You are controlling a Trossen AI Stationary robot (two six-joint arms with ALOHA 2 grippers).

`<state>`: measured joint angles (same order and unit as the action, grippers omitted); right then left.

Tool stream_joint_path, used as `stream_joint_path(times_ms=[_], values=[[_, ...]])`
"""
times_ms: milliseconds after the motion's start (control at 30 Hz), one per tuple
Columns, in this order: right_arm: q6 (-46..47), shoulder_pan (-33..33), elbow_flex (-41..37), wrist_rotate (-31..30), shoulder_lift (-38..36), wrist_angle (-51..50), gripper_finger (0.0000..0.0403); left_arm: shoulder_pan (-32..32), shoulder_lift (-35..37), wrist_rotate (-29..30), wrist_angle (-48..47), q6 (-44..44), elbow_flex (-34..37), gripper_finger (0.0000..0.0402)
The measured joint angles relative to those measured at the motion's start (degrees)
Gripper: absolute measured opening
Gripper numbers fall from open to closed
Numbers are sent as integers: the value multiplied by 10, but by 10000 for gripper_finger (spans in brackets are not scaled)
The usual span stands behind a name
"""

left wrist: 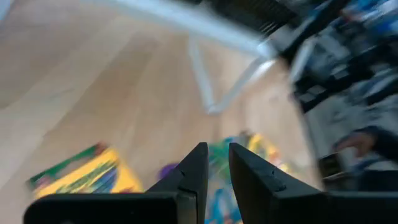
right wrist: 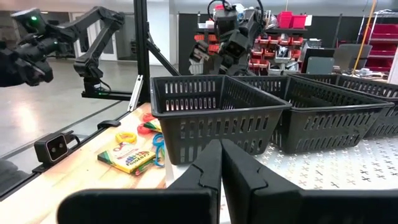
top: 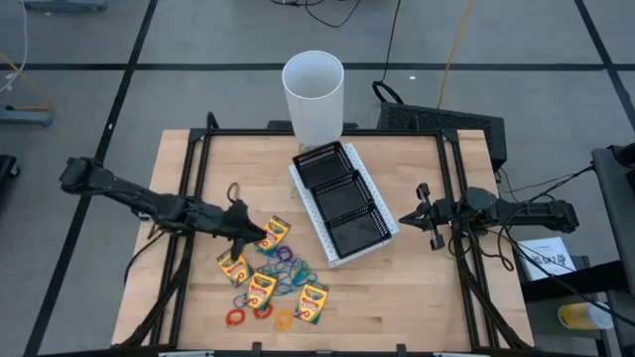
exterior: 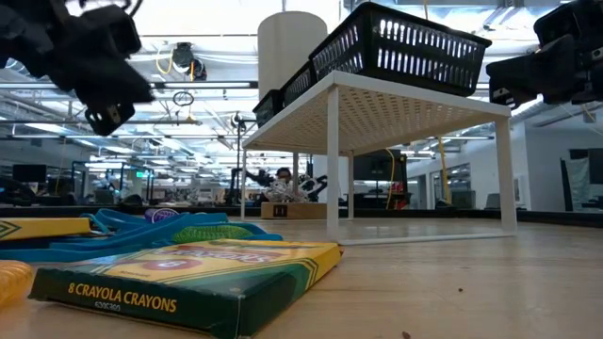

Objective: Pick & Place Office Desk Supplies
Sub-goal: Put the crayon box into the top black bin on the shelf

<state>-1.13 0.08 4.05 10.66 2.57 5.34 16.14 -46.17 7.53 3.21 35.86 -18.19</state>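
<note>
Four yellow-and-green crayon boxes lie flat on the wooden table (top: 417, 288): one (top: 275, 233) right next to my left gripper, the others (top: 233, 266), (top: 261, 289), (top: 314, 302) nearer the front edge. Coloured rubber-band loops (top: 285, 266) lie among them. The nearest box looks large in the low view (exterior: 188, 278). My left gripper (top: 244, 230) hovers above the table over the boxes, its fingers (left wrist: 202, 165) close together with nothing seen between them. My right gripper (top: 425, 213) is shut and empty, level with the baskets' right side.
Three black mesh baskets sit on a white perforated riser shelf (top: 342, 256) at the table's middle. A tall white cup (top: 314, 94) stands behind it. Loose bands lie near the front edge (top: 236, 317) and at the left (top: 234, 190).
</note>
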Motion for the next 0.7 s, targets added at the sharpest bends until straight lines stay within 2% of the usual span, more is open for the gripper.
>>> stream_joint_path(times_ms=[167, 267, 433, 567, 700], values=[[0, 0, 0, 0, 0, 0, 0, -1, -104, 46, -203, 28, -119, 72], [0, 0, 0, 0, 0, 0, 0, -7, -168, 80, -267, 56, -173, 72], [0, 0, 0, 0, 0, 0, 0, -30, -254, 65, -287, 67, -190, 87], [0, 0, 0, 0, 0, 0, 0, -68, -302, -1, -278, 67, -190, 118], [0, 0, 0, 0, 0, 0, 0, -106, -328, -18, -264, 79, -190, 149]])
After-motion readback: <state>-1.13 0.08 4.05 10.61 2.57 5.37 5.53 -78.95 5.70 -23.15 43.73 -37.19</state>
